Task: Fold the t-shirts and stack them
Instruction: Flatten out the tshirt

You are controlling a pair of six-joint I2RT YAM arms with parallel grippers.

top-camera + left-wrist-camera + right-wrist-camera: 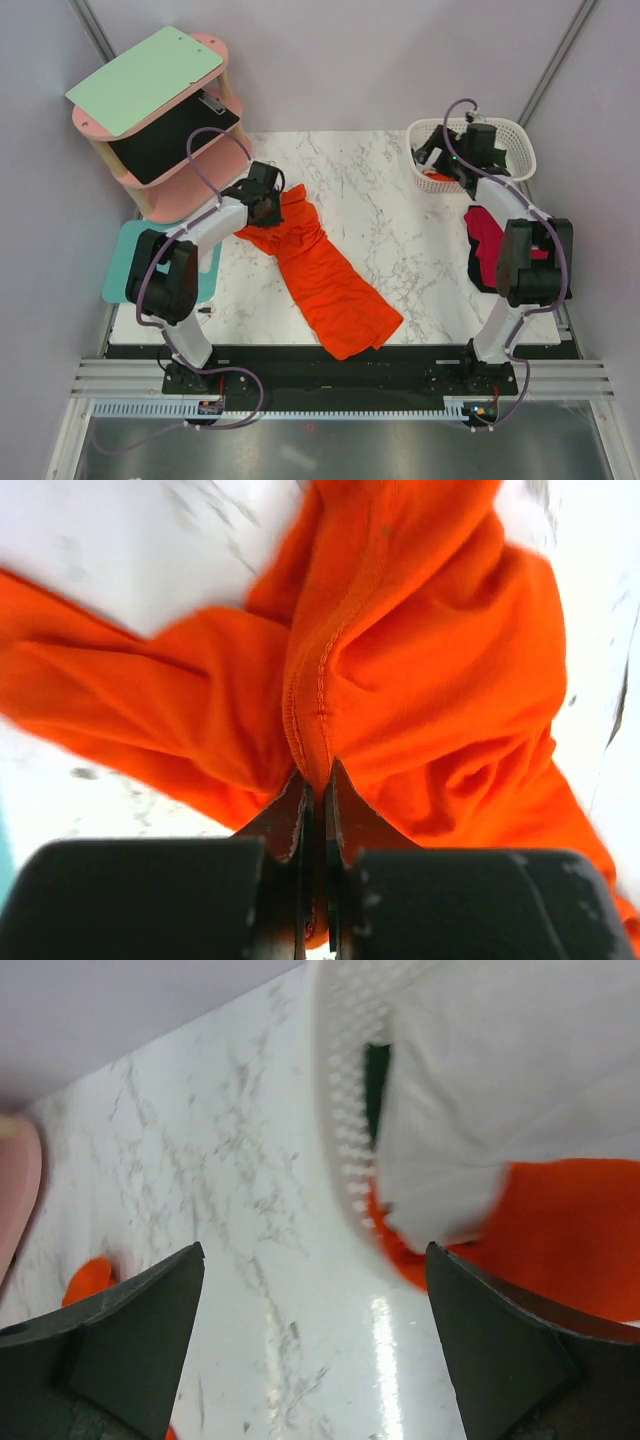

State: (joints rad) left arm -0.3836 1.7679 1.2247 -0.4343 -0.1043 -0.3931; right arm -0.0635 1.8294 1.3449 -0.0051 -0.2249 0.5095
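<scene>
left gripper (pixel 268 208) is clamped on the orange shirt (pixel 330 275), pinching a stitched seam at its far end. the wrist view shows the fingertips (pixel 297 815) pressed together with fabric bunched between them. the shirt lies rumpled in a long diagonal strip on the marble table (pixel 400 220), running from the gripper toward the near edge at centre. right gripper (pixel 455 150) hangs over the white basket (pixel 432 183) at far right, jaws wide apart, holding nothing. its wrist view looks past the basket rim at white cloth (pixel 480 1080) on top of orange cloth (pixel 570 1220), with a dark green sliver by the wall. red shirt (pixel 487 240) sits bunched at the table's right edge, partly behind the right arm. teal mat (pixel 115 280) at left edge, pink shelf (pixel 185 195) far left.
</scene>
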